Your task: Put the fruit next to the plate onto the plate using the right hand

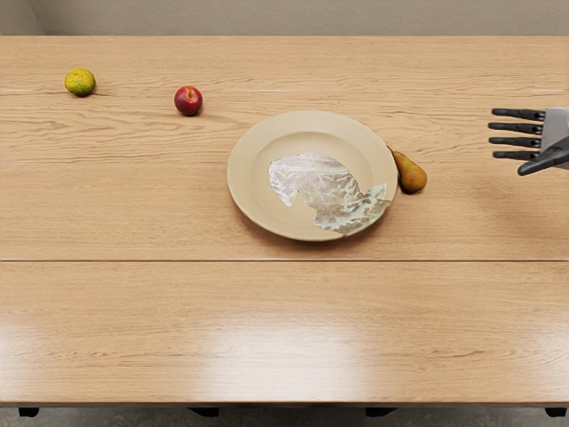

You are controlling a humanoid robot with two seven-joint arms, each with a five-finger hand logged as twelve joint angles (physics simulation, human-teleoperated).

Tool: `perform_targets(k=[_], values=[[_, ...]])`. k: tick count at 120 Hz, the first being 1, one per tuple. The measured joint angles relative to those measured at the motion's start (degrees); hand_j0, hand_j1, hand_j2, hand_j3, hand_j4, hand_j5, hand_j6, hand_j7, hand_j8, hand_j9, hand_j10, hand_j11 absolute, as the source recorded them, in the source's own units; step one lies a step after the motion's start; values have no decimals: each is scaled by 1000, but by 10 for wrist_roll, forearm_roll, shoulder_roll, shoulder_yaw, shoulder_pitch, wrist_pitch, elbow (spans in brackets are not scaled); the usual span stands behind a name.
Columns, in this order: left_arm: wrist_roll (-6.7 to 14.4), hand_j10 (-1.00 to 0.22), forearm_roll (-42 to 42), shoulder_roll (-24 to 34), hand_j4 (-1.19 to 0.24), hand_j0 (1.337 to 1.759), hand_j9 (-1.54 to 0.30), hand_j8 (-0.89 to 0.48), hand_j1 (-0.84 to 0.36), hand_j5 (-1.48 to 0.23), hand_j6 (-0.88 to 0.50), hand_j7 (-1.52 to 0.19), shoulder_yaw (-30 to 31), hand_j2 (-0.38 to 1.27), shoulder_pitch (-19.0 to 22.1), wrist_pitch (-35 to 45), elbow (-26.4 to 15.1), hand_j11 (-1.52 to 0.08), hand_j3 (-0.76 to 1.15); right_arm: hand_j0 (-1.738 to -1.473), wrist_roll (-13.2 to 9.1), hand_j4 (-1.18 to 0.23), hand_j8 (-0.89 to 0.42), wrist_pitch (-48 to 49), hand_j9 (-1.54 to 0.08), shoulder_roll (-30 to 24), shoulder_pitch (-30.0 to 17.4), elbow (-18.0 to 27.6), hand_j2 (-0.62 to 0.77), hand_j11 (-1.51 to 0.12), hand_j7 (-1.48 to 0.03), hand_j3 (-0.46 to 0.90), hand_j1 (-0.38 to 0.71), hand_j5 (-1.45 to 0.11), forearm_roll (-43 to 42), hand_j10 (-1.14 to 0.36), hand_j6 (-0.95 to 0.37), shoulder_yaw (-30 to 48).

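Observation:
A beige plate [258,160] with a pale marbled patch in its bowl sits at the middle of the wooden table. Touching or nearly touching its right rim lies a yellow-brown pear [409,172], stem end pointing up-left. My right hand [520,140] comes in at the picture's right edge, about a hand's width right of the pear and slightly farther back. Its dark fingers [512,128] are straight and spread, pointing left, and hold nothing. My left arm does not show.
A red apple [188,100] lies behind and left of the plate. A yellow-green citrus fruit [80,82] sits at the far left near the back. The wooden table [284,320] stretches wide toward the front edge.

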Motion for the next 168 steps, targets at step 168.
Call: perform_targets(k=[168], values=[[0, 0, 0, 0, 0, 1658, 0, 0, 349, 0, 0, 0, -1, 0, -4, -1, 0, 0, 0, -1658, -95, -2, -3, -547, 0, 285, 39, 164, 2, 0, 0, 0, -349, 0, -696, -2, -4, -109]])
